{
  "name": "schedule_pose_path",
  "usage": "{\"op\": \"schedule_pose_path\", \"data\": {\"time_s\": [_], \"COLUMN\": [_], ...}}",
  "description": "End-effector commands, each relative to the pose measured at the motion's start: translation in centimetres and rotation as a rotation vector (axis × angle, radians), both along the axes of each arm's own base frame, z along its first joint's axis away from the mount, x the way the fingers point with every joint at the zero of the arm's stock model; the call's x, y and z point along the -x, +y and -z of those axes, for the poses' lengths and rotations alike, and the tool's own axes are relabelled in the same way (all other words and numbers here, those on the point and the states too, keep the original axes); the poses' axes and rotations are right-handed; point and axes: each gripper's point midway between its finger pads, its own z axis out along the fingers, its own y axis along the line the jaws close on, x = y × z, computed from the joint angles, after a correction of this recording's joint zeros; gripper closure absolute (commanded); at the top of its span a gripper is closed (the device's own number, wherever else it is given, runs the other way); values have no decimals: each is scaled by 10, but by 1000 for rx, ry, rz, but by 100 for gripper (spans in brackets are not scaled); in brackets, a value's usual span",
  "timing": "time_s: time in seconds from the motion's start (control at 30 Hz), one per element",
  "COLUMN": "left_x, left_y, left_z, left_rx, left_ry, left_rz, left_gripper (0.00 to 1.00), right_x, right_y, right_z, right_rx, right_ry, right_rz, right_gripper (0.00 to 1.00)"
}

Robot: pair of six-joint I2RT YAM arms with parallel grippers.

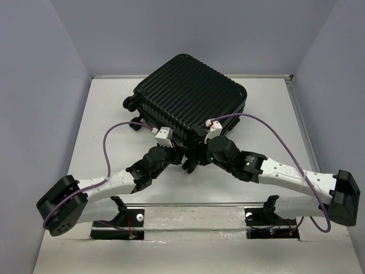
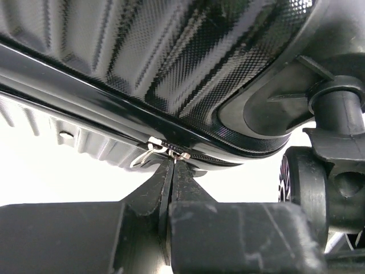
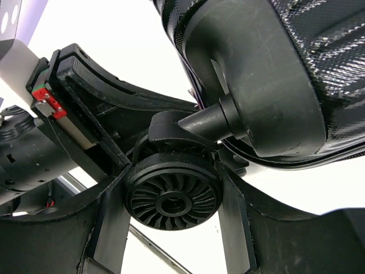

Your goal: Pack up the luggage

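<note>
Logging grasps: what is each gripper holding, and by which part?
Left gripper pinches the silver zipper pull of the black ribbed hard-shell suitcase; right gripper clamps its black caster wheel.

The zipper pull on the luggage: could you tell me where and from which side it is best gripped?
I'd pinch the metal tab of the zipper pull, which sticks out from the seam on the near edge of the luggage. Come straight in from the near side, level with the seam, fingertips closing on the tab's flat faces. The left gripper is shut right there.
</note>
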Motion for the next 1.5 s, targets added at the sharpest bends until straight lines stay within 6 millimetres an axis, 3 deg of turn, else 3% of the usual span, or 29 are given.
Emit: {"op": "schedule_pose_path", "data": {"time_s": [0.0,0.13,0.2,0.33,0.43,0.5,0.53,0.6,0.63,0.73,0.8,0.87,0.9,0.97,1.0,1.07,1.1,1.13,1.2,1.23,1.3,1.33,1.37,1.47], "left_x": [-42,-41,-39,-36,-33,-32,-29,-25,-21,-9,-2,10,18,27,33,42,46,54,66,72,86,91,96,112], "left_y": [78,96,107,151,160,161,157,154,150,134,127,122,122,123,127,132,135,140,151,156,171,179,184,203], "left_z": [0,-6,-19,-17,-21,-24,-31,-49,-51,-84,-110,-129,-140,-157,-165,-173,-177,-178,-193,-189,-204,-199,-202,-209], "left_rx": [-72,-66,-44,-88,-65,-38,-10,51,61,145,191,221,233,254,266,263,265,259,270,251,267,249,252,301], "left_ry": [-36,-16,-30,4,9,6,3,-12,-3,-32,-59,-76,-81,-102,-116,-117,-123,-124,-163,-152,-196,-187,-197,-225], "left_rz": [-347,-429,-476,-646,-650,-637,-613,-589,-558,-437,-373,-304,-276,-249,-239,-230,-229,-222,-219,-224,-232,-249,-255,-288], "left_gripper": [94,94,94,94,94,82,64,48,43,31,25,21,18,14,13,8,7,6,4,2,2,1,1,1], "right_x": [6,7,7,8,9,10,14,18,22,26,33,35,39,37,42,42,42,44,47,49,52,53,54,54], "right_y": [-10,-8,-5,-1,5,10,18,27,39,62,79,89,93,92,87,73,69,53,32,9,-17,-30,-58,-103], "right_z": [-23,-18,-15,-16,-20,-23,-20,-18,-17,-29,-24,-32,-31,-39,-43,-62,-55,-70,-79,-101,-117,-113,-135,-144], "right_rx": [-52,-39,-34,-41,-56,-67,-64,-56,-47,-55,-31,-28,-19,-21,-11,-15,15,8,7,-31,-79,-85,-158,-263], "right_ry": [-34,-24,-18,-14,-18,-18,-12,-12,-15,-44,-45,-71,-75,-89,-92,-119,-116,-141,-168,-210,-253,-264,-309,-348], "right_rz": [15,1,-3,-14,-38,-56,-86,-111,-136,-174,-210,-223,-236,-231,-243,-226,-224,-215,-206,-179,-150,-133,-74,34], "right_gripper": [93,93,93,93,93,93,93,93,93,93,92,76,49,12,1,0,0,0,0,0,0,0,0,0]}}
